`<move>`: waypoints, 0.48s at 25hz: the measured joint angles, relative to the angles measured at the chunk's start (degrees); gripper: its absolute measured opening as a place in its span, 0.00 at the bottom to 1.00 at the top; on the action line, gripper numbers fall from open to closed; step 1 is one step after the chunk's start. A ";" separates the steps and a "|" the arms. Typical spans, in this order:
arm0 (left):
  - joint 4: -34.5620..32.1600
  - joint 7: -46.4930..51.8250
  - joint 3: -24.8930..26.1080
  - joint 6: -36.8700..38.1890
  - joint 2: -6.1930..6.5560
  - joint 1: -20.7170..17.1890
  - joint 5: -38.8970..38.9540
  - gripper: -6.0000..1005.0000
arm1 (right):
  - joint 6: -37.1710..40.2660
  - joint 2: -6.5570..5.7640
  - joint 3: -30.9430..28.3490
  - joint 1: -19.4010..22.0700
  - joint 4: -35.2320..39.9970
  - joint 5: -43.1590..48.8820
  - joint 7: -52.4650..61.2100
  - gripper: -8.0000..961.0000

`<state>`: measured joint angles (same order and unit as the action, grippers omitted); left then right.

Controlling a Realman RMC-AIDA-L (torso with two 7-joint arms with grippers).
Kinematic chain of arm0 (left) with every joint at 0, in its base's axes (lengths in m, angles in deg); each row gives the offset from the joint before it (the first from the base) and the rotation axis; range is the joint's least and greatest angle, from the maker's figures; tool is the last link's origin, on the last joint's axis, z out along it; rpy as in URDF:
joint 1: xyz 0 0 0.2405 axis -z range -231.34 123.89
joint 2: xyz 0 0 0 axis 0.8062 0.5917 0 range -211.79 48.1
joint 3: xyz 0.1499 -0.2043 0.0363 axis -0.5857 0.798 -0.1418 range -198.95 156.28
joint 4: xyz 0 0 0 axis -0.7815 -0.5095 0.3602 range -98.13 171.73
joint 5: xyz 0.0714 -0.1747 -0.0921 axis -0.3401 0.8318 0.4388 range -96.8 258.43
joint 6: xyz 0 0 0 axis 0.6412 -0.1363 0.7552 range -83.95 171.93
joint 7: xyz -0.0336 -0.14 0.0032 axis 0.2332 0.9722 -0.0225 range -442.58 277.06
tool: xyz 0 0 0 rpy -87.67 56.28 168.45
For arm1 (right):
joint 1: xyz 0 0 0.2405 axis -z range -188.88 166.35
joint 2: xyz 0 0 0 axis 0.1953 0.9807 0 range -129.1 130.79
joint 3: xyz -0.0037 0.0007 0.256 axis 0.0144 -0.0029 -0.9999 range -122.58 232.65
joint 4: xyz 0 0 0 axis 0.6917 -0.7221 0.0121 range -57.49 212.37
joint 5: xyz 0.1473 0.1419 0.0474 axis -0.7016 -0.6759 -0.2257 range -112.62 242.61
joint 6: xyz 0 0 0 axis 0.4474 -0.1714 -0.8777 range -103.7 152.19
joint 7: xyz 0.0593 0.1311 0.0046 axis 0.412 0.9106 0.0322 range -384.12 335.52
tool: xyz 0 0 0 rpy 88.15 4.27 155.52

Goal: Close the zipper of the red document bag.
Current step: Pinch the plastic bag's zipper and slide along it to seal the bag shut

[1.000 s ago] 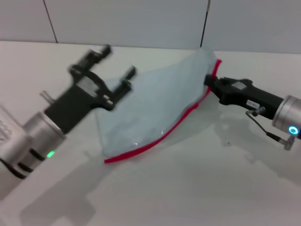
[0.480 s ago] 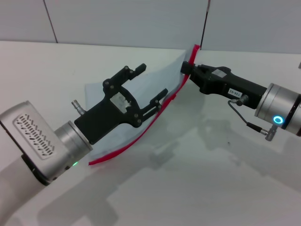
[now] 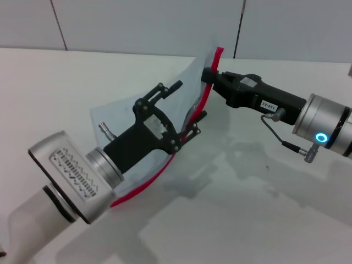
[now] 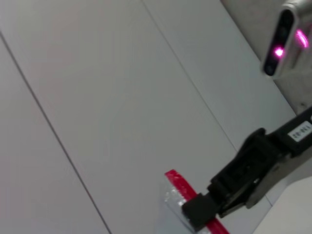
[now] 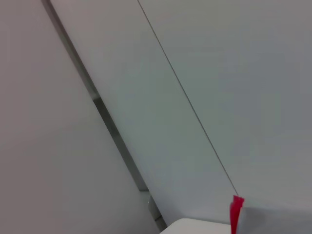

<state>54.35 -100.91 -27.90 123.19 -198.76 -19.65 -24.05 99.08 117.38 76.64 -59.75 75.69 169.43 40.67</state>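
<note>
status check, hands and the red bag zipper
Right hand shut on zipper end, red document bag lifted. Left hand open at the zipper mid-length. Nothing in the way.

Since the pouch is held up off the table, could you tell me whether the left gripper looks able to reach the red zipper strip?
Probably yes: the left gripper, open, sits beside the thin red zipper strip; the right gripper grips its upper end.
</note>
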 joint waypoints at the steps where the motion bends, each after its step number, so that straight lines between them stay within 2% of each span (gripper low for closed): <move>1: 0.48 -0.87 -0.01 -0.06 -0.01 -0.05 -0.02 0.70 | 0.02 0.00 -0.06 -0.01 0.00 0.00 0.02 0.02; 12: 1.73 -4.03 0.17 -0.14 0.03 -0.37 0.18 0.70 | 0.15 0.01 0.03 -0.21 -0.01 0.07 0.61 0.02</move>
<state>56.08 -104.94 -27.73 123.05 -198.73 -20.01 -23.88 99.22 117.40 76.68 -59.97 75.68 169.50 41.28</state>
